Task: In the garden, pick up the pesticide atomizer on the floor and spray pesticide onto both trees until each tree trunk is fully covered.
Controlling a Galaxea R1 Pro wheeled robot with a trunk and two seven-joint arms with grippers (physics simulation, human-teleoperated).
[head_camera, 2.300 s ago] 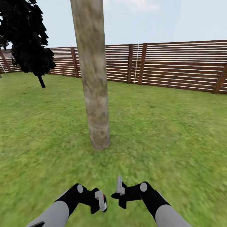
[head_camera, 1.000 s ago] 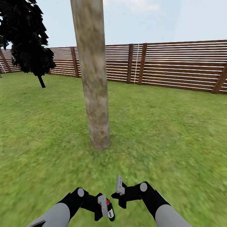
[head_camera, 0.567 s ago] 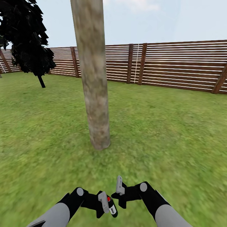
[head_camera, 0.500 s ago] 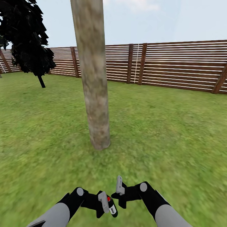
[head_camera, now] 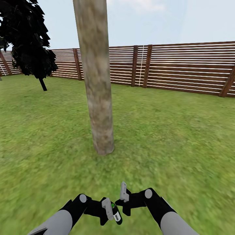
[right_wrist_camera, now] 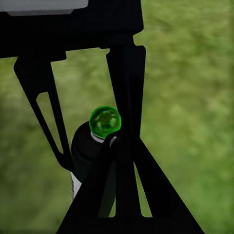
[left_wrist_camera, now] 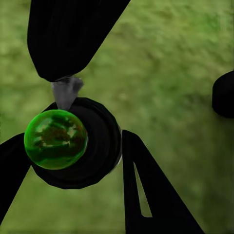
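Low at the near edge of the head view, the pesticide atomizer is being held in the left gripper, whose fingers are clamped on its dark body; in the left wrist view the black bottle is being pinched between the dark fingers, and its round button is glowing green. The right gripper is being kept just beside it, with one finger lying against the bottle below the green cap in the right wrist view; whether its jaws are apart or together cannot be told, since the finger is overlapping the bottle there. The tree trunk is standing upright on the lawn ahead, well apart from both grippers, with the slatted fence behind it and a dark columnar tree far off to the left. The step in hand is judged to be the switching on of the atomizer at its button with the right gripper: the atomizer is already being carried. No whitish specks are being seen on the bark or in the air. The next move is judged to call for the nozzle being aimed at the bark and swept along it. The trunk's top is being cut off by the frame, and the nozzle's exact heading is proving hard to make out.
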